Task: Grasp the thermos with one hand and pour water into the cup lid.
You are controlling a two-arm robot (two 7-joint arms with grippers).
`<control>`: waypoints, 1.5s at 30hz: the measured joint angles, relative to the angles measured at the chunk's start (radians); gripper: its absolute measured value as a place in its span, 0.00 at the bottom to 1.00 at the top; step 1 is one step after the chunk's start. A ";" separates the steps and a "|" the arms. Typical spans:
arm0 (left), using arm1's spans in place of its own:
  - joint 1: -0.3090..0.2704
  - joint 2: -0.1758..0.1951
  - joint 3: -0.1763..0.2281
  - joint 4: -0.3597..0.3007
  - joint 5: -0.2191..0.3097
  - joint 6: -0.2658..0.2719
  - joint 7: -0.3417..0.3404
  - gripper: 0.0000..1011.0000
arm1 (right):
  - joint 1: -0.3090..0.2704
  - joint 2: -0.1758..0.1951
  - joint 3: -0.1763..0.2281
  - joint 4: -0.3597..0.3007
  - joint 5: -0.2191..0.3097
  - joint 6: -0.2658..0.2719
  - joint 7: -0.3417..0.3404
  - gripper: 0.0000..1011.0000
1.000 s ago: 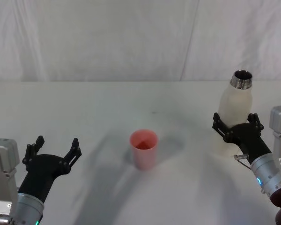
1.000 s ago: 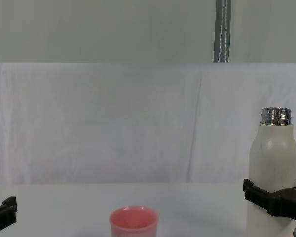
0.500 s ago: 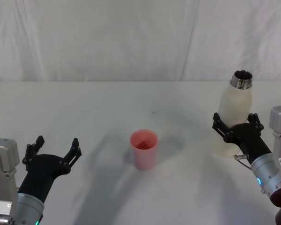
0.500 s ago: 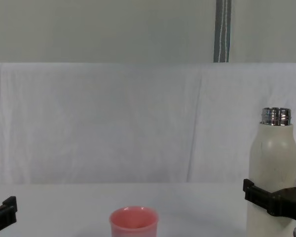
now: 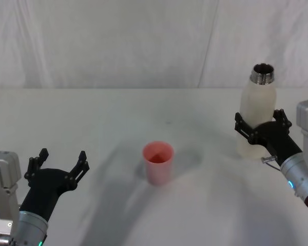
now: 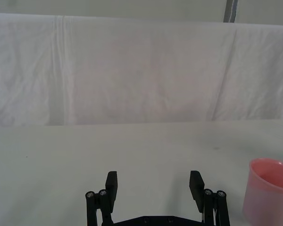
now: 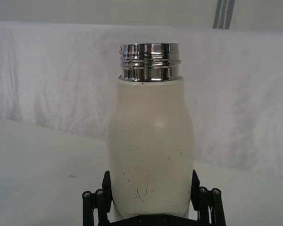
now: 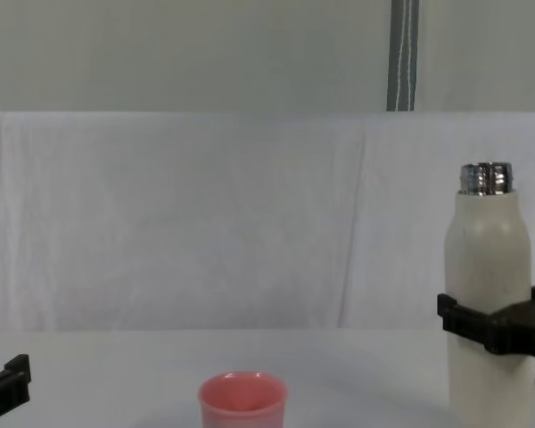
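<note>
One gripper, the right gripper (image 5: 261, 128), clamps the upright thermos (image 5: 256, 115) near the desk's (image 5: 118, 118) right edge. The pink cup lid (image 5: 157, 162) stands mid-desk, well apart. The left gripper (image 5: 59, 165) rests open near the front-left corner.

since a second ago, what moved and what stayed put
The right claw, shut on the tall cream-white thermos with the shiny steel neck, has lifted it a little: in the chest view the neck sits higher and slightly nearer the small pink cup lid. The cup lid stayed where it was, and the left claw stayed open and parked at the near left.
</note>
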 joint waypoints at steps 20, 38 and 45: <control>0.000 0.000 0.000 0.000 0.000 0.000 0.000 0.99 | 0.105 0.147 -0.121 -0.088 -0.218 0.100 0.056 0.94; 0.000 0.000 0.000 0.000 0.000 0.000 0.000 0.99 | 0.179 0.242 -0.265 -0.146 -0.416 0.130 0.137 0.94; 0.000 0.000 0.000 0.000 0.000 0.000 0.000 0.99 | 0.210 0.264 -0.322 -0.159 -0.496 0.141 0.162 0.94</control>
